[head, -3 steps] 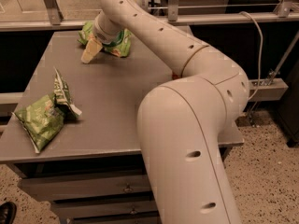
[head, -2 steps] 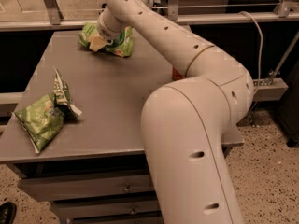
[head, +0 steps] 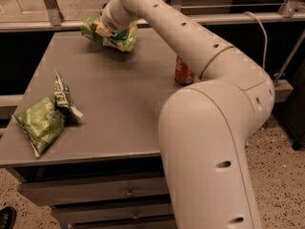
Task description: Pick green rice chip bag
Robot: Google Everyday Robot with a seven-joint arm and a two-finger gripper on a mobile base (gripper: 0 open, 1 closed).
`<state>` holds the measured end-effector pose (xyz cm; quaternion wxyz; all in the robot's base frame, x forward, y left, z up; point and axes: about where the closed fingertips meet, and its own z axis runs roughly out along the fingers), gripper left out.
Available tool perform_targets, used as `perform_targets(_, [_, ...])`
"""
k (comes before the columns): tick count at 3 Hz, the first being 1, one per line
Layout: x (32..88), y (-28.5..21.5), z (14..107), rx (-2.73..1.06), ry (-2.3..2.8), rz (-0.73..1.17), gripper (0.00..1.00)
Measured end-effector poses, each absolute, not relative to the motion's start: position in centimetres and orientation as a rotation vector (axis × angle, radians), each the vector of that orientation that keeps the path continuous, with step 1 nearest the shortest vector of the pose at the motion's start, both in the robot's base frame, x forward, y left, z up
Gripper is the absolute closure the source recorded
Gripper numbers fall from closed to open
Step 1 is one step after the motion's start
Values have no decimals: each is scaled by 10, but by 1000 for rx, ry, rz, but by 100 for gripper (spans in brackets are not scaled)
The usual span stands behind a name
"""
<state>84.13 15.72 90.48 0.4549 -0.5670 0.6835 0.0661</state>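
The green rice chip bag [head: 119,36] is bright green with tan chip pictures, at the far edge of the grey table [head: 114,109]. My gripper [head: 102,30] is at the bag's left part, fingers closed into it. The bag looks held slightly off the tabletop, with a shadow beneath it. My arm [head: 190,46] reaches from the lower right across the table and hides the table's right side.
A paler mottled green bag with a white-striped twisted end [head: 43,120] lies at the table's front left. A red soda can [head: 182,73] stands by my arm, partly hidden. Drawers [head: 128,192] are below the tabletop. A metal rail [head: 47,25] runs behind the table.
My gripper closed on the left part of the bright green bag and rose a little. The bag now sits a little higher in the view than before.
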Motion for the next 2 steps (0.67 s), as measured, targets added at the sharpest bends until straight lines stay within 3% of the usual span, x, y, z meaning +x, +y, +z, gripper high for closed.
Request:
perform_targets(1, [798, 164, 956, -1454, 1496, 235, 100])
perform_targets(2, [765, 159, 994, -1457, 1367, 328, 100])
